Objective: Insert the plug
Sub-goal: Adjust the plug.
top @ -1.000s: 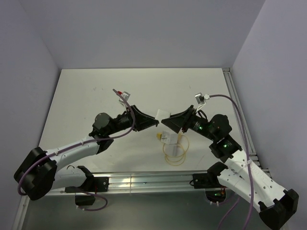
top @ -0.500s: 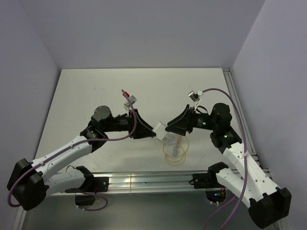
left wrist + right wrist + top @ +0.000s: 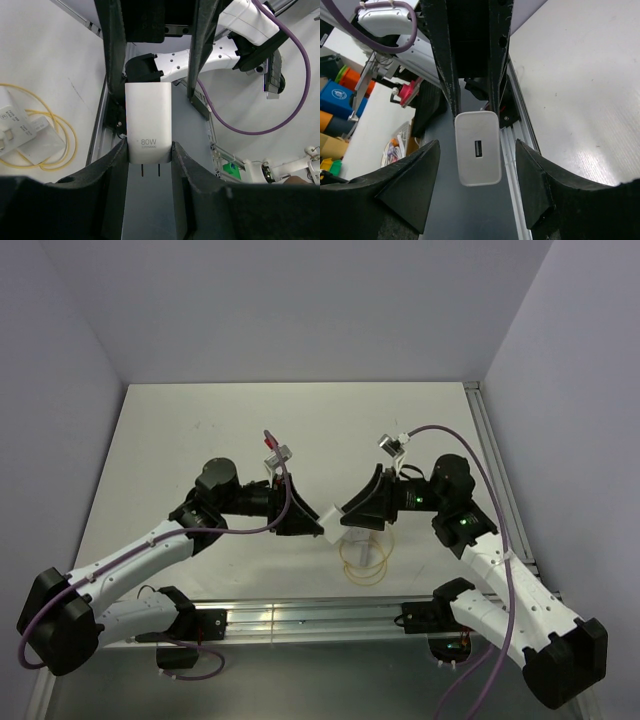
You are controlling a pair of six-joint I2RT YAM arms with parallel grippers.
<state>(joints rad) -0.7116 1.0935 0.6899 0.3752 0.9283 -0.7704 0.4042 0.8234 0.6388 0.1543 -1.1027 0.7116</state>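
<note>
Our left gripper pinches the charger above the counter, long axis in line with that gripper, USB port facing our right gripper, which stands spread just beside it.

In the top view, the right end effector is covering the upper part of the thin yellow cable coil, so the cable's plug end is not showing. The white rectangular charger block is appearing too small there for its port to be made out. In the left wrist view, the left end effector is hiding the block's lower sides. The print under "80W" is coming out too small to read, and the frame's left edge is cutting off the white labelled box on the coil. In the right wrist view, the block's prongs are lying out of sight behind its port face. Blurred blue and orange shapes are running off the left edge.
</note>
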